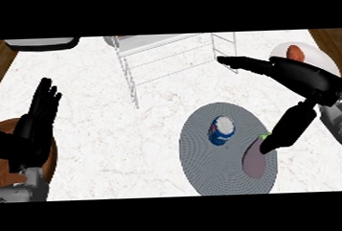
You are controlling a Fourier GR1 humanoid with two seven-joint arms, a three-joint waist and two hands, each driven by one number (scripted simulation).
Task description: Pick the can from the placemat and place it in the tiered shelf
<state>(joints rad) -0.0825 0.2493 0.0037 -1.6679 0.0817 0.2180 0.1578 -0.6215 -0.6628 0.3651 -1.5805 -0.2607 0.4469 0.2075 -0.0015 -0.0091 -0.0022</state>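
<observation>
a: what shows at nine o'clock?

b: the left hand, fingers straight and together, pointing up toward twelve, holding nothing. under its wrist sits a brown round thing, partly hidden and cut by the left edge; i can't name it.

a: and up top?

b: a grey tray-like object at eleven, cut off by the edge. right of it the wire tiered shelf at twelve, its upper part cut off.

a: the can?

b: the can stands upright on the grey round placemat, about four o'clock from centre, long axis toward the viewer, so mostly its top shows. nothing touches it.

a: the right hand?

b: the right hand at three o'clock is spread wide, fingers straight toward the shelf, thumb angled down toward six. it grips nothing. the thumb tip overlaps a purple eggplant on the mat's right edge; touching or not, i can't tell. behind the hand a white plate with something orange is mostly hidden.
</observation>
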